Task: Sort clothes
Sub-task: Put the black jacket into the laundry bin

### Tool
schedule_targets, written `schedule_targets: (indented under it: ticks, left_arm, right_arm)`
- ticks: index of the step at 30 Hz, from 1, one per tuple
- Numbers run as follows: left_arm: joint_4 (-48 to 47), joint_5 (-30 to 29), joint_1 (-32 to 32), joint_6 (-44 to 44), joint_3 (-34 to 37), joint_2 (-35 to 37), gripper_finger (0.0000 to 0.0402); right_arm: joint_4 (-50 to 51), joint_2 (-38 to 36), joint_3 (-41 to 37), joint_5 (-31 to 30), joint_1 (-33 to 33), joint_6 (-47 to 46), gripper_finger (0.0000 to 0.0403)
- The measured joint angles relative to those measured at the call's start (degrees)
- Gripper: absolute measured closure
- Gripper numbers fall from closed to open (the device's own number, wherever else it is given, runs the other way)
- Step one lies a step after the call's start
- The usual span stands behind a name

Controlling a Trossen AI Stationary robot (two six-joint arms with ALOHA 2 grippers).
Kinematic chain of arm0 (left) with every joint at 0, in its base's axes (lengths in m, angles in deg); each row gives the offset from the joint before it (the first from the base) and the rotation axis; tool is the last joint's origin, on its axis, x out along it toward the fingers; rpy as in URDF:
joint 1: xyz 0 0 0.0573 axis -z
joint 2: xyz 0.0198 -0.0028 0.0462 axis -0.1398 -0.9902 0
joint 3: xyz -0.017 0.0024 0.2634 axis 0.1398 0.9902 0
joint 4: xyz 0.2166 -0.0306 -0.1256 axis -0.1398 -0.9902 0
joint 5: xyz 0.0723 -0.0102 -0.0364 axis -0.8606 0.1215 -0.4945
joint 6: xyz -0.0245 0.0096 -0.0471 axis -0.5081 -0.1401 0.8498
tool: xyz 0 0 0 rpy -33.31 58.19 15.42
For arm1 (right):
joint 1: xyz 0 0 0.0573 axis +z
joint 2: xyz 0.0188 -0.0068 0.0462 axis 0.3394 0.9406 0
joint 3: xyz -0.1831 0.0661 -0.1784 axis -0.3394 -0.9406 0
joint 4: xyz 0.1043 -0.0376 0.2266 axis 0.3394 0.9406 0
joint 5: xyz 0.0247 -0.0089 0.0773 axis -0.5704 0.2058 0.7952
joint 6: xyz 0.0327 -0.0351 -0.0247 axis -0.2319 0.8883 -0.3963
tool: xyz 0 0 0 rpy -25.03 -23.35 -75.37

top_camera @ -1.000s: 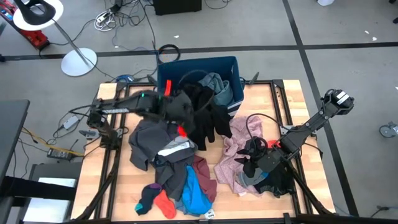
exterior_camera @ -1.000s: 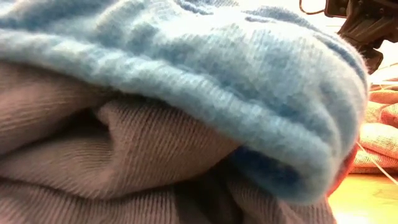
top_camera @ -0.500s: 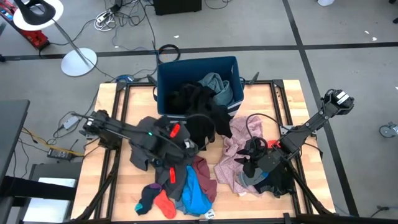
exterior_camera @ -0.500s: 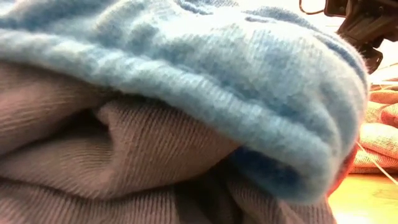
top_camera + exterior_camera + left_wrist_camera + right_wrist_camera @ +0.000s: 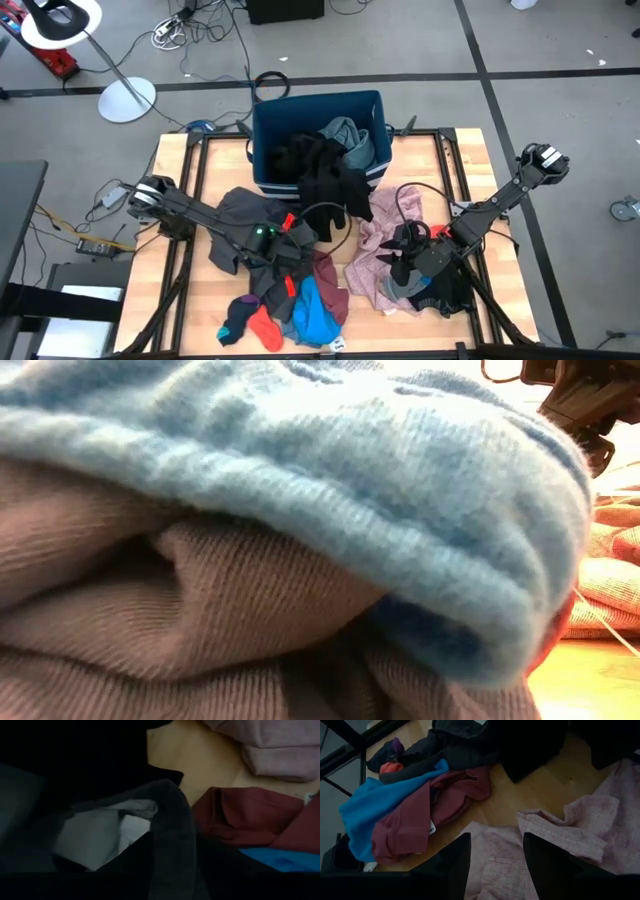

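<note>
While the left pincer (image 5: pixel 288 262) sits low over the dark grey garment (image 5: pixel 240 225) mid-worktop, its fingers are apart. Right pincer (image 5: pixel 492 857) has its fingers apart over the pale pink garment (image 5: pixel 385 245) on the right, gripping nothing. Maroon garment (image 5: pixel 328 275), bright blue garment (image 5: pixel 312 310) and orange-red sock (image 5: pixel 266 328) are piled at the near edge. Black garment (image 5: pixel 325 180) hangs over the blue bin (image 5: pixel 318 108) at the far edge. Wooden worktop (image 5: pixel 450 175) stands on grey floor (image 5: pixel 560 40) with cables (image 5: pixel 180 30) and a lamp base (image 5: pixel 127 100).
</note>
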Motion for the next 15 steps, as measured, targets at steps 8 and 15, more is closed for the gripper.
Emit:
schedule_targets:
  ticks: [8, 15]
  left_arm:
    - [16.9, 1.8, -1.3, -3.0, 16.3, 11.5, 0.0286]
    - [25.9, -2.5, -6.1, -7.2, 26.0, 21.3, 0.0289]
  right_arm:
    - [0.2, 0.1, 0.0, 0.0, 0.0, 0.7, 0.0220]
    - [0.0, 0.1, 0.0, 0.0, 0.0, 0.8, 0.0220]
